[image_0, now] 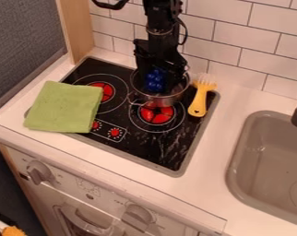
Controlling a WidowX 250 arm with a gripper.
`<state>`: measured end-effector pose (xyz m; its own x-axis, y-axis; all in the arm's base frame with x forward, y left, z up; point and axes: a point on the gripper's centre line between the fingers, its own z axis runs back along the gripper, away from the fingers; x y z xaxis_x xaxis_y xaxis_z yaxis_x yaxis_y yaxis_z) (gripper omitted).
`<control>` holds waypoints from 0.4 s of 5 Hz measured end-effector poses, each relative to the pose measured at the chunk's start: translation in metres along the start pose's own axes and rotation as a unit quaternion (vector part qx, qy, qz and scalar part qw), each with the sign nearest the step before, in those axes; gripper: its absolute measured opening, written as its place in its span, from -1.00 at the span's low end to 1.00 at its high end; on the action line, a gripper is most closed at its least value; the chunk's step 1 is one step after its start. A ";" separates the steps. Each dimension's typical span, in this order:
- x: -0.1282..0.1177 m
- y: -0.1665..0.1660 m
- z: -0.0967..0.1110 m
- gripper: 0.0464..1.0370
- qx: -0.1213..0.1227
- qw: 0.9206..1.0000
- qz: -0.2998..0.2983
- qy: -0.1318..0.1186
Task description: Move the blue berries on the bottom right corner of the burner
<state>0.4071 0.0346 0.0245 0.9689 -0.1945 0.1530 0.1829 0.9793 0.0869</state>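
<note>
Oven knob (139,215) sits nearest | claw (162,73) is at berries (155,84), pot (158,100); can't tell its grip | likely pickup | next needs firm hold, clear lift

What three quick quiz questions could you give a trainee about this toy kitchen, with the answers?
1. Multiple choice: what lies over the left edge of the stove, as the picture shows it?
A) a white plate
B) a green cloth
C) a wooden board

2. True or false: the yellow utensil lies in the sink.

3. Fill in the missing colour: the berries seen at the gripper, above the metal pot or partly in it, are ____.

Key: 1. B. 2. False; it lies along the right side of the stove. 3. blue.
</note>
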 end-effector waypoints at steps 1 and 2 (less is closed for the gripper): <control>-0.002 -0.003 -0.009 0.82 -0.010 1.000 0.004 0.012; -0.001 -0.008 -0.009 0.58 -0.027 1.000 0.006 0.007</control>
<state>0.4064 0.0273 0.0145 0.9731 -0.1829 0.1403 0.1803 0.9831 0.0313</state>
